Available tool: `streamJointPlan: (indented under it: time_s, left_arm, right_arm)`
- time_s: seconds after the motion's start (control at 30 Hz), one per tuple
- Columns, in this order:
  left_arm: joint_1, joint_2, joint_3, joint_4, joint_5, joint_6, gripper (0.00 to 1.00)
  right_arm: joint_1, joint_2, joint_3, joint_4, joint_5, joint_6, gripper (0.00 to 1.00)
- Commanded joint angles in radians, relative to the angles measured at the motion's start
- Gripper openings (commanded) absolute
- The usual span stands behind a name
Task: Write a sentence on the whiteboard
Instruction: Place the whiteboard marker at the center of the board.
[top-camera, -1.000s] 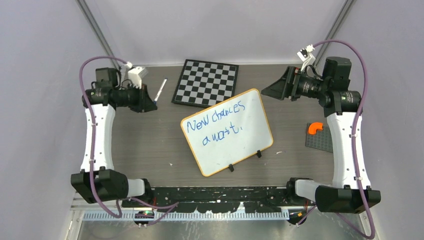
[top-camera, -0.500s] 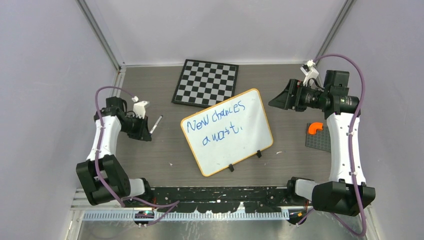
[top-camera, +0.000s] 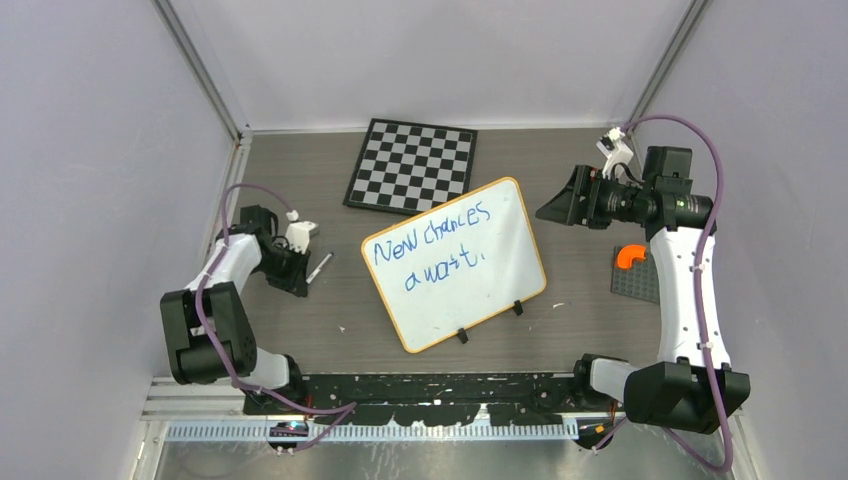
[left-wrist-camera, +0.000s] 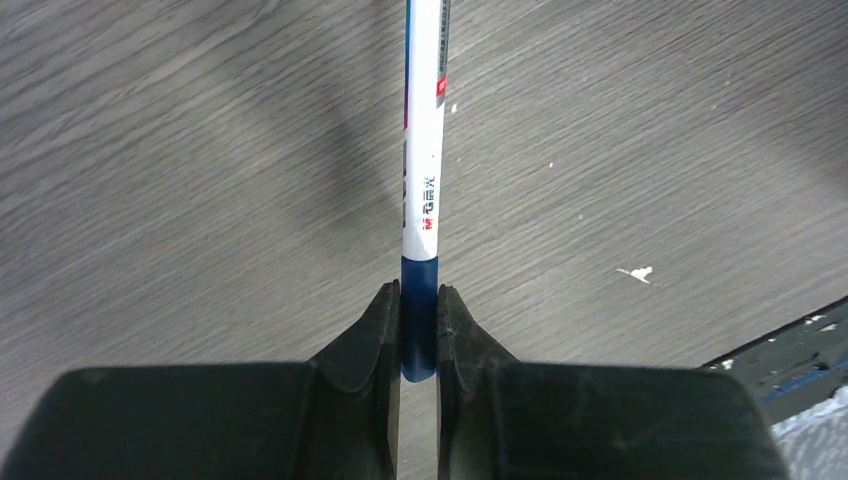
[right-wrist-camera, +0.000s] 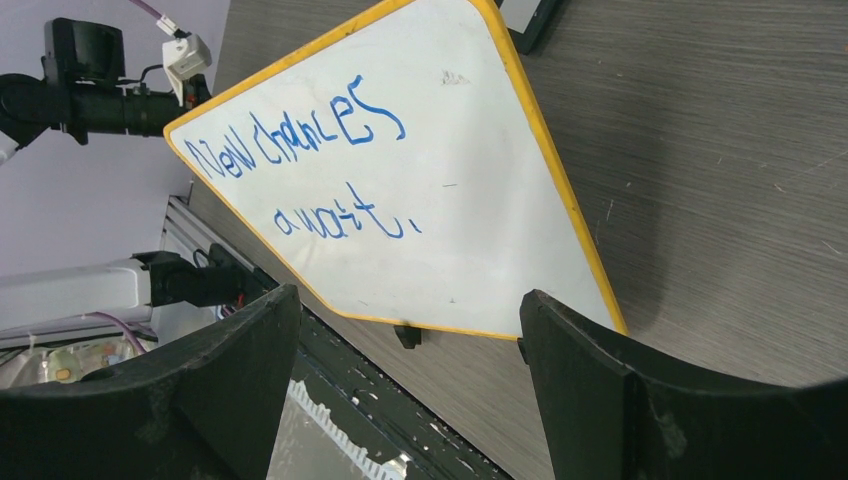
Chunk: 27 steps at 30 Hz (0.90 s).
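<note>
Grey-brown wood-grain tabletop (top-camera: 300, 320); plain pale lavender walls (top-camera: 100, 120) on three sides; metal corner posts (top-camera: 202, 72); even, diffuse light.

Whiteboard (top-camera: 470, 285) white, orange rim, blue writing; chessboard (top-camera: 411, 166) black-white checks; marker (left-wrist-camera: 422, 180) white, blue end

Marker (left-wrist-camera: 421, 180) tip off-view (top edge)
</note>
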Motion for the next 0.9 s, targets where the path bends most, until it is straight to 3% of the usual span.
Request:
streamJointPlan:
  time_s: [0.0,0.63,0.73,0.87]
  left_arm:
    - [-0.066,0.016,-0.02,0.085,-0.092,-0.001,0.13]
    - [-0.151,0.033,-0.039,0.1,-0.159,-0.009,0.36]
    - [-0.151,0.027,-0.002,0.064,-0.146,-0.01,0.43]
    - [-0.151,-0.012,0.097,-0.024,-0.092,-0.023,0.65]
  right_arm:
    - [-0.004,-0.038,0.001,0.015,0.004,-0.016,0.85]
    - [-0.004,-0.06,0.013,-0.002,0.015,-0.031,0.85]
    - [-0.005,-0.064,0.019,-0.009,0.018,-0.031,0.85]
    - [-0.005,-0.057,0.055,-0.032,0.052,-0.064,0.86]
